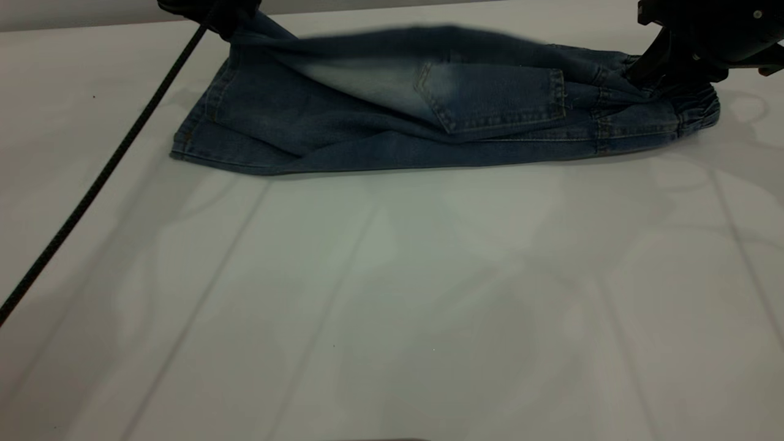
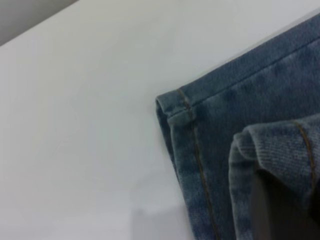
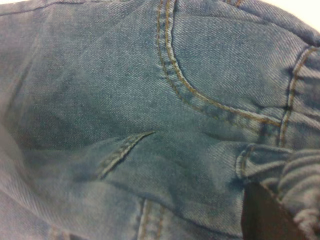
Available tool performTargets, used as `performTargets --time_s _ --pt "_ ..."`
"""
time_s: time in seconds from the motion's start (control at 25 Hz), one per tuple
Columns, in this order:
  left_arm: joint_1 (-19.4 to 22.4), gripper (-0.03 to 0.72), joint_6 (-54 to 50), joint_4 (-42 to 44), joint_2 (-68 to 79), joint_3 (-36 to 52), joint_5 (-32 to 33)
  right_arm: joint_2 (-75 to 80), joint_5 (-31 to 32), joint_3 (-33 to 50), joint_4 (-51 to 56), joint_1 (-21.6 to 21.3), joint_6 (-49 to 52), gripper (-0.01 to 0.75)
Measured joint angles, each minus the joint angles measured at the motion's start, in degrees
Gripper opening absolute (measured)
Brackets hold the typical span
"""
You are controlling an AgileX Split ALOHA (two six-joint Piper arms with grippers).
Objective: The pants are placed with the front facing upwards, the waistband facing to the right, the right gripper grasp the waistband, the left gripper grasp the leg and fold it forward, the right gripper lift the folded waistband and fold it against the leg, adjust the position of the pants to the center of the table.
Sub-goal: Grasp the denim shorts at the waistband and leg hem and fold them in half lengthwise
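Blue denim pants (image 1: 429, 116) lie lengthwise across the far half of the white table (image 1: 392, 294), one half being brought over the other so that a patch pocket (image 1: 496, 101) faces up. The upper layer is raised off the cloth beneath, its far edge blurred.

At the far left, the left gripper (image 1: 214, 12) pinches a corner of the leg (image 1: 257, 37) and holds it above the table; its braided cable (image 1: 104, 171) runs down toward the near left edge. In the left wrist view a bunched fold of denim (image 2: 280, 155) sits closed in its dark fingers (image 2: 280, 210), with the stitched hem (image 2: 187, 145) of the lower leg flat on the table below.

At the far right, the right gripper (image 1: 649, 82) is closed on the gathered waistband (image 1: 692, 110), its fingertips buried in the ruched cloth. The right wrist view shows the crinkled elastic (image 3: 300, 185) against one dark finger (image 3: 265, 215).

The denim looks soft and limp but fairly thick: it drapes between the two holds and will likely sag in the middle if lifted by its ends alone. It is not fragile and not slippery. The best holds appear to be the thick, ridged edges, namely the elastic waistband and the double-stitched hem, where the fingers can bite through both layers. A pinch on a single flat layer may let the fold slide apart.
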Motion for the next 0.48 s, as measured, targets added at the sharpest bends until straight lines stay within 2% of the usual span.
performTargets --time_s 0.2,0.32,0.48 --pt "0.0 0.063 0.0 0.0 0.0 0.0 0.0 0.0 -0.7 0.0 0.1 0.0 -0.2 0.122" --pt "0.0 0.099 0.0 -0.1 0.0 0.0 0.0 0.0 -1.1 0.0 0.2 0.0 -0.6 0.246" --pt "0.0 0.229 0.0 -0.1 0.0 0.0 0.1 0.0 -1.2 0.0 0.2 0.0 -1.0 0.482"
